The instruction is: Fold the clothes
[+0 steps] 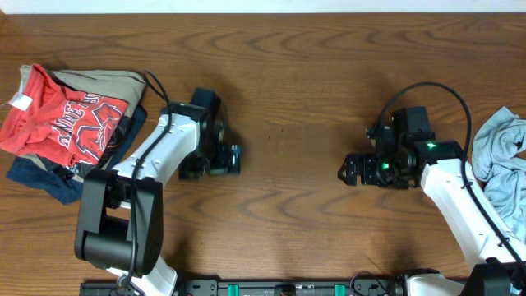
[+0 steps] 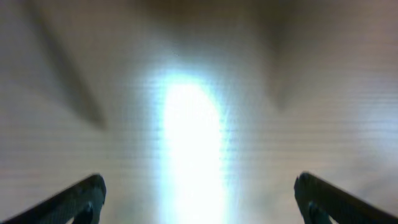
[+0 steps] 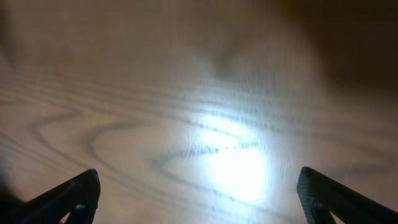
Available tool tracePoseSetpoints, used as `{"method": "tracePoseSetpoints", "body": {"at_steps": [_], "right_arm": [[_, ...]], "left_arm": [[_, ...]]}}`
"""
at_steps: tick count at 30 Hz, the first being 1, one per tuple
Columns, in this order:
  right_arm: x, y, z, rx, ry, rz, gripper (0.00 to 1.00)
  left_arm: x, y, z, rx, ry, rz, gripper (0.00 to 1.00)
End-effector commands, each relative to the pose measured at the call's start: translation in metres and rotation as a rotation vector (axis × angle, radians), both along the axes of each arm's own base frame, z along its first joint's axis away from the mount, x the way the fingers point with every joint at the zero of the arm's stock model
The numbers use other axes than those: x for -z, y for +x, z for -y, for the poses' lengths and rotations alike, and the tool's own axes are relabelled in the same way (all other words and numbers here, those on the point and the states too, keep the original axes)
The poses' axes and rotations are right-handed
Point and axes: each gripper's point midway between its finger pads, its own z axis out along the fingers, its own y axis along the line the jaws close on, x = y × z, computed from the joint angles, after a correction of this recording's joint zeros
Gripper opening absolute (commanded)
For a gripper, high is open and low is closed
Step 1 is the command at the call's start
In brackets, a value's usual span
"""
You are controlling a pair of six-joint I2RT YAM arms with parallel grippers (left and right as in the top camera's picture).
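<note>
The coral-red T-shirt [image 1: 62, 123] is lying crumpled at the far left of the tabletop [image 1: 288, 74], its navy-and-white lettering facing up and its white neck tag [image 1: 20, 102] showing at the left edge. It is sitting on top of a small heap, with a khaki garment [image 1: 103, 82] peeking out behind it and a navy garment [image 1: 41, 174] spreading out underneath. The pale grey-blue shirt [image 1: 503, 156] is lying bunched at the far right edge, beside the right arm. The 2 arms are reaching toward the bare middle of the tabletop and facing each other, each close beside a heap. The left gripper [image 1: 236, 159] is hovering low over the wood with its fingers [image 2: 81, 199] spread wide, holding nothing. The right gripper [image 1: 345, 171] is likewise showing its fingers [image 3: 78, 196] wide apart, with only glare-lit wood grain between them.
</note>
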Motion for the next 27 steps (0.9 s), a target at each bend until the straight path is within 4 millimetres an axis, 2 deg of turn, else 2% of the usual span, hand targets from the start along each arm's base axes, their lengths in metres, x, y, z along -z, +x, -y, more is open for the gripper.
{"method": "tracePoseSetpoints", "body": {"at_steps": [1, 3, 7, 11, 14, 18, 22, 25, 27], "right_arm": [[0.000, -0.008, 0.002, -0.005, 0.005, -0.042, 0.99], [0.001, -0.017, 0.002, 0.009, 0.003, -0.087, 0.99], [0.000, -0.029, 0.003, 0.024, 0.000, -0.138, 0.99], [-0.007, -0.037, 0.004, 0.024, -0.003, -0.141, 0.99], [-0.021, -0.037, 0.007, 0.027, -0.010, -0.073, 0.99], [-0.047, -0.031, 0.019, 0.076, -0.059, 0.108, 0.99], [-0.089, -0.028, 0.023, 0.073, -0.090, 0.439, 0.99], [-0.122, -0.027, 0.035, 0.125, -0.129, 0.690, 0.99], [-0.141, -0.033, 0.041, 0.153, -0.127, 0.799, 0.99]], "left_arm": [[-0.018, -0.021, -0.005, 0.009, 0.022, -0.060, 0.98], [-0.027, -0.039, -0.010, 0.010, 0.041, -0.118, 0.98], [-0.043, -0.059, -0.015, 0.010, 0.040, -0.113, 0.98], [-0.064, -0.073, -0.020, 0.001, 0.017, -0.005, 0.98], [-0.081, -0.078, -0.034, -0.003, 0.052, 0.150, 0.98], [-0.117, -0.075, -0.038, -0.027, 0.008, 0.463, 0.98], [-0.163, -0.080, -0.048, -0.038, -0.016, 0.800, 0.98], [-0.203, -0.081, -0.054, -0.077, -0.062, 1.043, 0.98], [-0.226, -0.084, -0.054, -0.093, -0.103, 1.165, 0.98]]}}
